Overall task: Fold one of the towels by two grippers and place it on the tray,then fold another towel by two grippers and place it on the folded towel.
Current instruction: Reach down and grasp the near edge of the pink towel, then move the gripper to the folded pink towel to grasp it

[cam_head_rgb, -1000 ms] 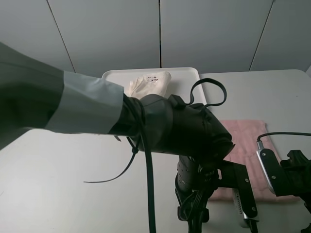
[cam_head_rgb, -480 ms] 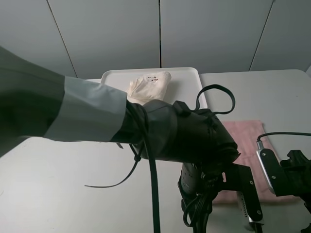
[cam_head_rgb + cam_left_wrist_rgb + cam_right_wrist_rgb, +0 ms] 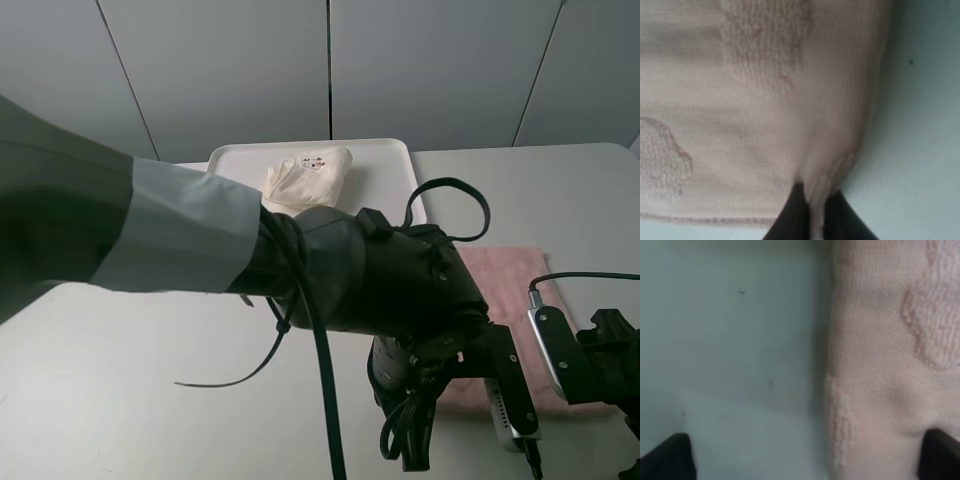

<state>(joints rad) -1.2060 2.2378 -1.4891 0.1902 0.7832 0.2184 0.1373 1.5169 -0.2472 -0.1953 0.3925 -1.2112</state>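
The pink towel point(image 3: 512, 290) lies flat on the table at the right, partly hidden by my left arm point(image 3: 380, 280). In the left wrist view my left gripper point(image 3: 814, 216) is shut on a pinched-up fold at a corner edge of the pink towel point(image 3: 740, 100). My right gripper point(image 3: 802, 462) stands open, one fingertip over bare table and the other over the pink towel point(image 3: 880, 365), straddling its edge. The cream towel point(image 3: 308, 175) sits folded as a bundle on the white tray point(image 3: 385, 160) at the back.
The white table point(image 3: 120, 380) spreads to the left and front of the towel. My left arm's sleeve and trailing black cables point(image 3: 320, 380) fill the middle of the high view. My right arm point(image 3: 590, 360) stands at the lower right.
My left gripper has gone from open to shut, pinching the pink towel's edge, and its arm has shifted slightly toward the front right. The right arm has stayed put.
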